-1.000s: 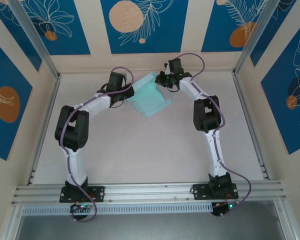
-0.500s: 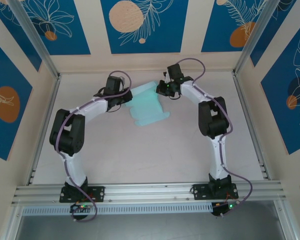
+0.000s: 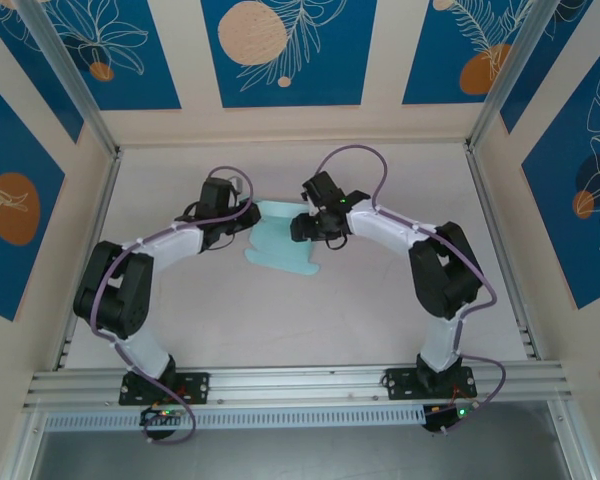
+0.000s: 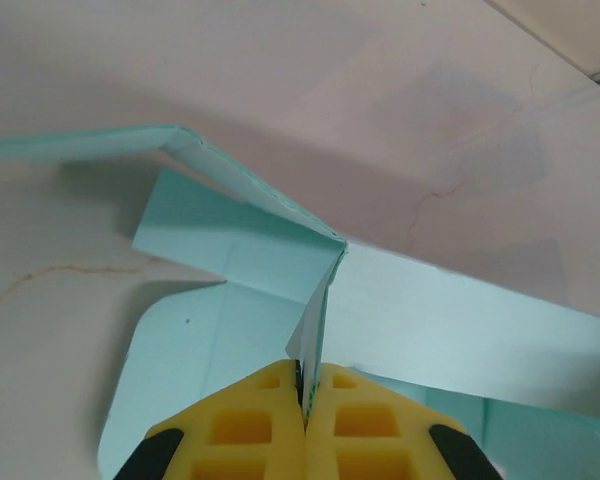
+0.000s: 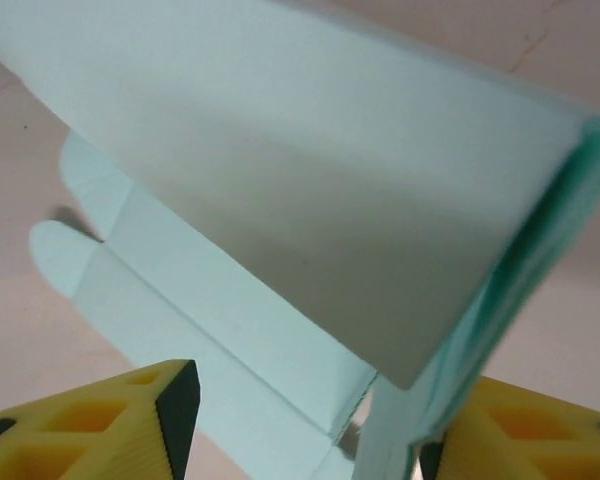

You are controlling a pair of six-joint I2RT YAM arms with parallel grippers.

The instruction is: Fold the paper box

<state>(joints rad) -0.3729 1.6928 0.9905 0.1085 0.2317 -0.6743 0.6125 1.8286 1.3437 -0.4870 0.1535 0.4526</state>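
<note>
A pale blue paper box [image 3: 283, 243], partly folded, lies on the beige table [image 3: 310, 320] toward its far middle, between the two grippers; one panel stands raised above flat flaps with rounded tabs; the left gripper [image 3: 248, 220] is clamped on an upright edge of card at the sheet's left side, yellow fingers [image 4: 250, 425] pressed together; the right gripper [image 3: 302, 226] sits at the sheet's right side, its fingers [image 5: 165, 400] spread apart, the raised panel standing in the gap near one finger.
</note>
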